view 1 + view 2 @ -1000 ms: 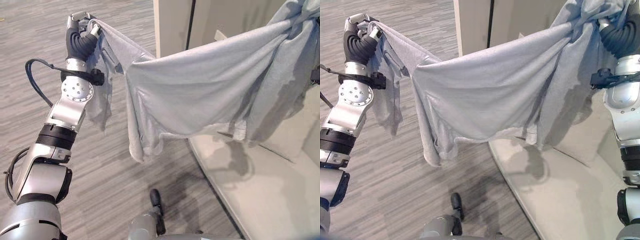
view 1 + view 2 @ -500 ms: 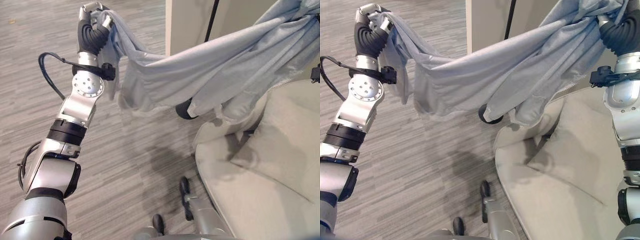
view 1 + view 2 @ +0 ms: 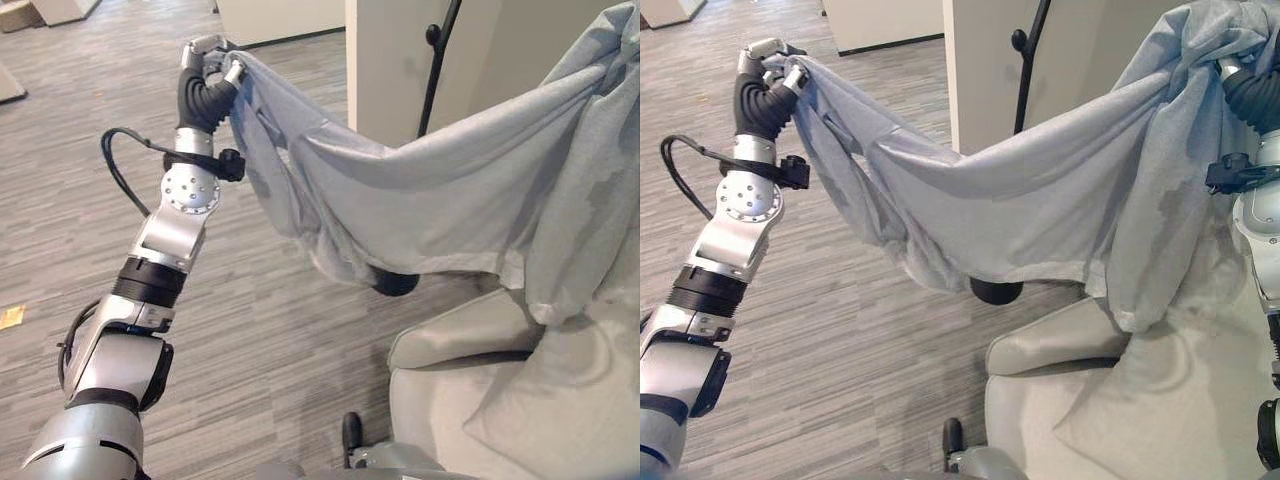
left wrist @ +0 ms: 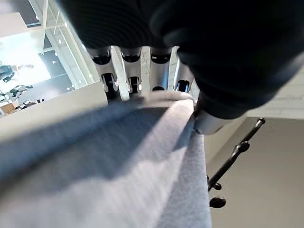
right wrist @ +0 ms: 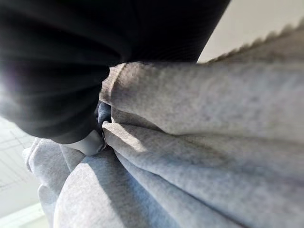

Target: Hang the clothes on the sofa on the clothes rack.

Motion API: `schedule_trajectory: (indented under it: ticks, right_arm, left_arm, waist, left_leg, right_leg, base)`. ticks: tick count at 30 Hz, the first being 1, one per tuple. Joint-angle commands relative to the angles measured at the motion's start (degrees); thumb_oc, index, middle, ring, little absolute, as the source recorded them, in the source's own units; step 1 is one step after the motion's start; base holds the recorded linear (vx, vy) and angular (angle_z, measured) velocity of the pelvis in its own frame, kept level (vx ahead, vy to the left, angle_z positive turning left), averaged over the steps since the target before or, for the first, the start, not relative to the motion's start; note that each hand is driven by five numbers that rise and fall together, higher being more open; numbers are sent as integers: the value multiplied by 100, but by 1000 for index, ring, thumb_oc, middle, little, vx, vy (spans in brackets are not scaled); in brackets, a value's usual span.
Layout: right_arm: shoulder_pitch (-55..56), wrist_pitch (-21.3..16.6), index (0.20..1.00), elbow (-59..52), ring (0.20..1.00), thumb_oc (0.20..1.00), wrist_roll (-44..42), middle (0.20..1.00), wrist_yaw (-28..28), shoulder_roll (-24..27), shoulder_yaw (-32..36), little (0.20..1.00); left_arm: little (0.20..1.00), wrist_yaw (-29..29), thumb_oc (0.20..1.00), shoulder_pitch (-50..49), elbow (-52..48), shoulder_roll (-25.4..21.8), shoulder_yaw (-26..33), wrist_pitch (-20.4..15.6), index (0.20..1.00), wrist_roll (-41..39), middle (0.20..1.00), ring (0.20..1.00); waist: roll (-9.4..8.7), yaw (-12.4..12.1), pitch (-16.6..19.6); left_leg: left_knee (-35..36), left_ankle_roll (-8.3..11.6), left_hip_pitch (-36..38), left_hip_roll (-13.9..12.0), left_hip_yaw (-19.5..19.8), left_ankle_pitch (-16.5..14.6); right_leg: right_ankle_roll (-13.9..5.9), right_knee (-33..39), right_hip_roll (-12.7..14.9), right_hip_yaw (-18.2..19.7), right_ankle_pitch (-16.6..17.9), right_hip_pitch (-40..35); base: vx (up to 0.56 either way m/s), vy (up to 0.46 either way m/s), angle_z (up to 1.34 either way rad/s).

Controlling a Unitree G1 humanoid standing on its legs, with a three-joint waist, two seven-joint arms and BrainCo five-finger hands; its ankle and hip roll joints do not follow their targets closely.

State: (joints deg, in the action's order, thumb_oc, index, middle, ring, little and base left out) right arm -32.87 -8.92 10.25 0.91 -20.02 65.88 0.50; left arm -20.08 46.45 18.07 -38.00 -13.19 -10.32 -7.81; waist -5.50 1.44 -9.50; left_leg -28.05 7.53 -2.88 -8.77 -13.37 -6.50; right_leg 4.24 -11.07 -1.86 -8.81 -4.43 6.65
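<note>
A light grey garment [image 3: 430, 190] hangs stretched in the air between my two hands, sagging in the middle. My left hand [image 3: 205, 85] is raised at the upper left, shut on one end of the cloth; its fingers [image 4: 128, 71] curl over the fabric [image 4: 118, 166]. My right hand [image 3: 1250, 95] is up at the right, shut on the bunched other end [image 5: 199, 142]. The black clothes rack pole [image 3: 435, 60] rises behind the garment, and its round base [image 3: 395, 283] shows under the sagging cloth. The beige sofa [image 3: 470, 400] lies below on the right.
A white pillar [image 3: 385, 60] stands just behind the rack. A pale cushion [image 3: 575, 400] rests on the sofa under the garment's hanging end. Grey plank floor [image 3: 250, 330] spreads to the left, with a small yellow scrap [image 3: 10, 317] on it.
The whole picture has shifted, so the camera has moved: more of the rack pole and its base now show. Both hands still hold the garment stretched between them.
</note>
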Motion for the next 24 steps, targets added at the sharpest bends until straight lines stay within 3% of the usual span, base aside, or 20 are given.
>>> schedule_trajectory:
  ticks: [1,5,7,9,13,17,24]
  right_arm:
    - [-177,-162,200,-380,200,200,-183,200,-110,214,254,200]
    - [-410,-204,200,-260,200,200,-205,200,-153,187,56,200]
    - [-472,-178,200,-172,200,200,-182,200,-205,173,10,200]
    - [-483,-121,200,-129,200,200,-73,200,-188,105,-65,200]
    - [-565,-93,200,-158,200,200,-19,200,-217,63,-138,200]
    - [-934,-52,200,-159,200,200,24,200,-243,-70,-401,200]
    - [-1239,16,200,-96,200,200,170,200,-368,-128,-530,200]
  left_arm:
    - [200,-143,200,285,-81,-83,220,-272,200,8,200,200]
    - [200,-180,200,138,-197,-145,253,-240,200,51,200,200]
    - [200,-199,200,94,-229,-176,270,-239,200,79,200,200]
    - [200,-221,200,79,-220,-147,283,-227,200,108,200,200]
    - [200,-252,200,45,-205,-167,280,-236,200,144,200,200]
    - [200,-299,200,104,-179,-253,255,-251,200,92,200,200]
    - [200,-370,200,332,-131,-416,180,-244,200,39,200,200]
  waist:
    - [122,-189,261]
    - [39,-450,226]
    - [4,-519,194]
    - [149,-520,299]
    - [227,-497,464]
    - [230,-540,575]
    - [233,-574,579]
  left_leg:
    - [1425,-166,362,403,-225,86]
    - [2532,-44,-215,609,256,834]
    - [2766,1,-490,587,273,958]
    - [3268,49,-281,510,169,1277]
    - [3305,84,-80,551,27,1213]
    - [3305,-54,125,573,-262,1033]
    - [3305,-226,164,623,-417,834]
  right_leg:
    - [-1158,895,56,459,118,-958]
    - [-1200,1046,38,541,31,-1247]
    - [-1206,1080,45,592,-94,-1432]
    - [-1212,1105,-87,659,-216,-1491]
    - [-1288,1206,47,682,-291,-1540]
    - [-1477,1292,324,798,-249,-1438]
    - [-1654,1214,498,886,-210,-1218]
  base:
    - [140,69,-8]
    - [183,52,-1]
    - [201,89,-16]
    - [234,167,-38]
    - [165,150,-61]
    - [151,190,-23]
    - [52,100,-11]
